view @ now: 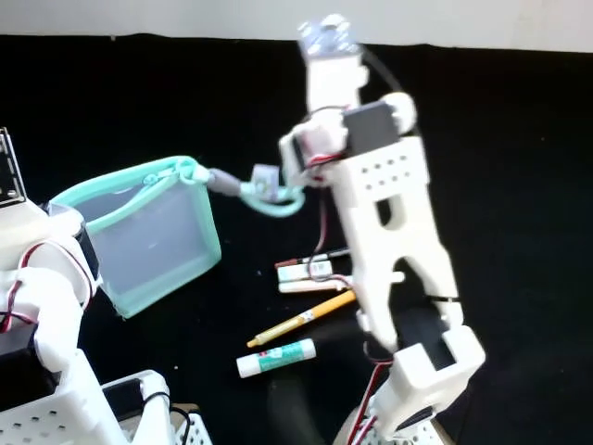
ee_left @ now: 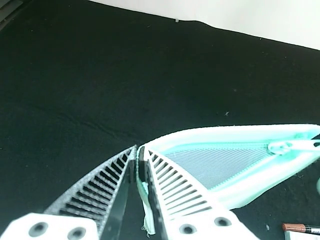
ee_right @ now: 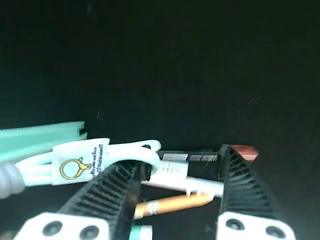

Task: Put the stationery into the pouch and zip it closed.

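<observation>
Presently, the pouch [view: 153, 236] is held left of centre, clamped by the left hand [ee_left: 137, 148]; the right hand [ee_right: 180, 159] is spread open at its strap [view: 273, 199], and stationery [view: 301, 321] is laid lower-centre on the worktop [view: 500, 139].

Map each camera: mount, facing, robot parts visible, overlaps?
High view: fixed above the table, facing down; both arms, pouch, pencil.
Left wrist view: on the left wrist, looking along the left gripper, shut on the pouch's edge.
Right wrist view: on the right wrist, looking past the open right gripper at strap and pencil.
Shared: high and right wrist views both show the pencil.
</observation>
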{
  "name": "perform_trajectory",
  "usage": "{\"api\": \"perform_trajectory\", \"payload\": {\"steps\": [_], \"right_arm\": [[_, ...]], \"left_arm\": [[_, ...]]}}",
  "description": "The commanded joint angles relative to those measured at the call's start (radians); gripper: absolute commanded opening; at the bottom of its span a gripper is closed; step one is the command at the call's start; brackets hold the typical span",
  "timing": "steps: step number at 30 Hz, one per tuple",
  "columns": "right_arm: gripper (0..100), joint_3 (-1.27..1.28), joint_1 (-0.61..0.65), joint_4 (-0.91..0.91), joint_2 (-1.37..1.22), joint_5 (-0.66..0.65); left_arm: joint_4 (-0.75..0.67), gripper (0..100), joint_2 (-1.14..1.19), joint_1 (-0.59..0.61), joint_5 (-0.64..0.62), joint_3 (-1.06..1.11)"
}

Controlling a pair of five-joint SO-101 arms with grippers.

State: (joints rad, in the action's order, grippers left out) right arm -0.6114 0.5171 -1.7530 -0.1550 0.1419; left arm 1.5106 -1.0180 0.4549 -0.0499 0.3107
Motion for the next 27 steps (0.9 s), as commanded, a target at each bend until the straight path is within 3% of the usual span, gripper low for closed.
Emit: {"api": "perform_trajectory", "payload": {"steps": [1, 14, 21, 27], "right_arm": [[21.7, 0.036, 0.065, -0.005, 0.031, 0.011], [21.7, 0.031, 0.107, 0.081, 0.039, 0.014], [21.7, 0.031, 0.102, 0.099, 0.039, 0.157], [21.7, 0.067, 0.102, 0.101, 0.03, 0.025]], "left_arm": [[-0.02, 1, -0.005, 0.008, -0.002, -0.007], [-0.02, 1, -0.005, 0.008, 0.026, -0.012], [-0.02, 1, -0.005, 0.008, 0.026, -0.013], [-0.02, 1, -0.007, 0.008, 0.026, -0.013]]}}
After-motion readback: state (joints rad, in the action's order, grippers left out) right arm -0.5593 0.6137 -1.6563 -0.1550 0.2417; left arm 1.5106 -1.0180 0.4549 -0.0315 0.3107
